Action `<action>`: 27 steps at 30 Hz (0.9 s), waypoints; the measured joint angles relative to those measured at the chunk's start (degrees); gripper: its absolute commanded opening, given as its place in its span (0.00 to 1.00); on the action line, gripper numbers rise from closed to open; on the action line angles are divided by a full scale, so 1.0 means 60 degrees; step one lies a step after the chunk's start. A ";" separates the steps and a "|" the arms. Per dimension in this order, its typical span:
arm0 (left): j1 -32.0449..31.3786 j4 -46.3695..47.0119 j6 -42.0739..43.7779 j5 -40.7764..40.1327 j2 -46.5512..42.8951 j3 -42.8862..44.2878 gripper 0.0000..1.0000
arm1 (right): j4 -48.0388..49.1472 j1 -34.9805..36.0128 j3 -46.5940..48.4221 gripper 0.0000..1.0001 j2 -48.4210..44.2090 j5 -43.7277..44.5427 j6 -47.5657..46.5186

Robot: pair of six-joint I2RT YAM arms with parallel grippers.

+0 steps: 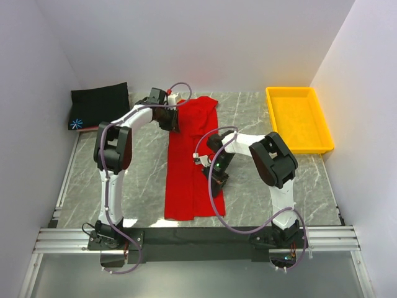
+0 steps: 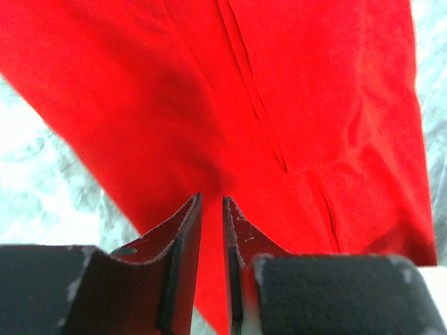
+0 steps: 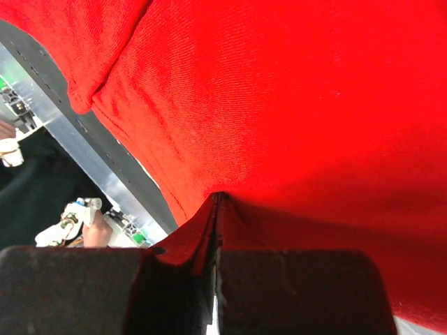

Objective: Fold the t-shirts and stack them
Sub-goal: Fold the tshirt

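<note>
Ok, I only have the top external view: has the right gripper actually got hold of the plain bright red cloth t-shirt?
Observer: Yes. In the right wrist view the right gripper is shut, with a ridge of the plain bright red cloth t-shirt pinched between its jaws.
Operator: And the other one, at the shirt's far end?
Observer: The left gripper stands slightly open: its wrist view shows a narrow gap between the black fingers, tips at the cloth, nothing clearly pinched.
Operator: Any creases there?
Observer: Yes, a thin raised pleat runs down the cloth just beyond the tips.
</note>
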 measured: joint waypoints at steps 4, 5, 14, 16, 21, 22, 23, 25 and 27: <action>-0.0026 0.0270 -0.0237 -0.0011 0.0419 0.0076 0.23 | 0.0011 0.0000 -0.0004 0.00 0.0004 -0.0007 0.0044; -0.0026 0.0306 -0.0299 -0.0015 0.0565 0.0124 0.22 | 0.0011 0.0000 0.0000 0.00 0.0015 -0.0004 0.0047; 0.0208 0.0525 -0.1075 0.0175 0.1708 0.1708 0.20 | -0.0419 -0.0120 0.0488 0.00 0.0437 -0.0011 0.0113; 0.0291 0.0528 -0.1191 0.0262 0.1963 0.2102 0.20 | -0.0539 -0.0229 0.0769 0.00 0.0605 -0.0018 0.0168; 0.0423 0.0699 -0.1384 0.0266 0.2393 0.2728 0.19 | -0.0670 -0.0670 0.1508 0.00 0.0976 0.0062 0.0259; 0.0437 0.0714 -0.1399 0.0259 0.2448 0.2823 0.19 | -0.0714 -0.0780 0.1636 0.00 0.1045 0.0062 0.0259; 0.0448 0.0729 -0.1402 0.0240 0.2477 0.2871 0.20 | -0.0761 -0.0874 0.1738 0.00 0.1104 0.0066 0.0259; 0.0477 0.0798 -0.1468 0.0233 0.2532 0.2929 0.23 | -0.0841 -0.1027 0.1858 0.00 0.1184 0.0073 0.0255; 0.0503 0.0871 -0.1555 0.0284 0.2557 0.2947 0.27 | -0.0911 -0.1107 0.1927 0.00 0.1209 0.0124 0.0248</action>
